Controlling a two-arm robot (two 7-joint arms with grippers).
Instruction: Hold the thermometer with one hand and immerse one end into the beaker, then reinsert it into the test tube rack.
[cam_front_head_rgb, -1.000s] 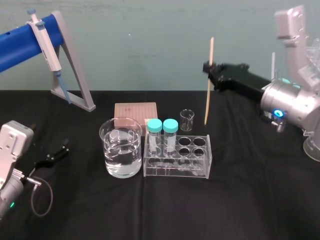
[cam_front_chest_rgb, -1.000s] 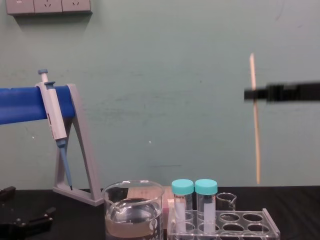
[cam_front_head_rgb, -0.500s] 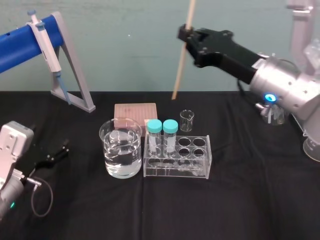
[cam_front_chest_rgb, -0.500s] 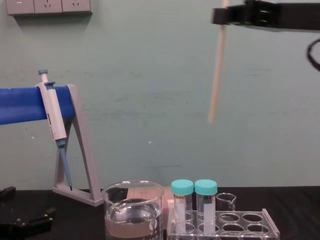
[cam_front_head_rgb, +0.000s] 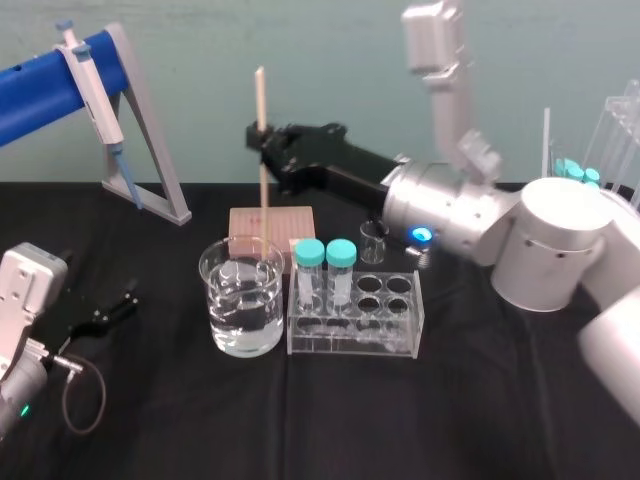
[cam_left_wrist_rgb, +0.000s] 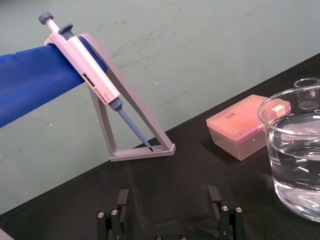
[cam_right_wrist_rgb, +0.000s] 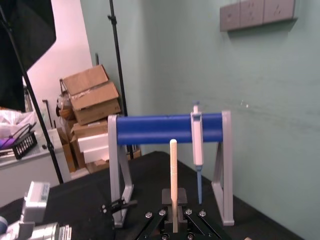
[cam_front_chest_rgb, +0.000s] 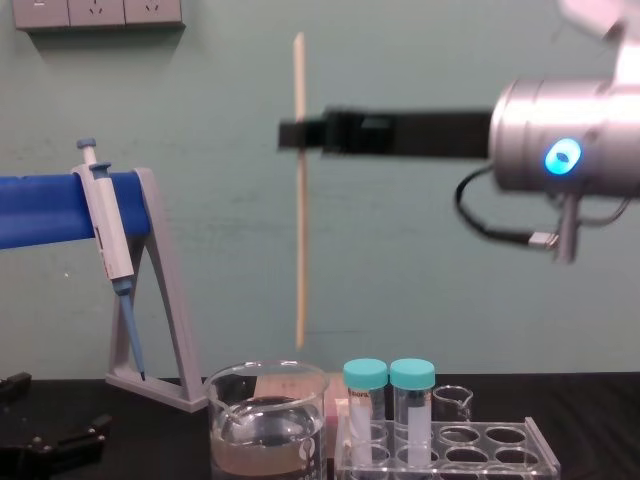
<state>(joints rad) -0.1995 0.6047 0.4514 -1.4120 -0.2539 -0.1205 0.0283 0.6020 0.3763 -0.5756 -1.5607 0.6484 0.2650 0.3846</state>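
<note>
Silver-grey barrel-shaped right arm (cam_front_head_rgb: 445, 205), glowing blue ring light (cam_front_chest_rgb: 562, 156), bulky white joint housings (cam_front_head_rgb: 555, 240) behind, long black wedge-shaped right gripper (cam_front_head_rgb: 263, 138), black cable (cam_front_chest_rgb: 482, 218) looped beneath the wrist, pale grey boxy left arm (cam_front_head_rgb: 28, 285), black left gripper (cam_left_wrist_rgb: 168, 201), small silver screws (cam_left_wrist_rgb: 223, 208) at its finger bases.

Head camera high, angled down, chest camera low and level, both sharing the beaker (cam_front_head_rgb: 224, 322)

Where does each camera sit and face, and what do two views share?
Head: high, looking down; right gripper holds the thermometer above the beaker.
Chest: low, facing across; right arm.
Left wrist: low, facing the pipette stand; left gripper.
Right wrist: facing that stand past the held thermometer.
Shared: both wrist views show the stand.
</note>
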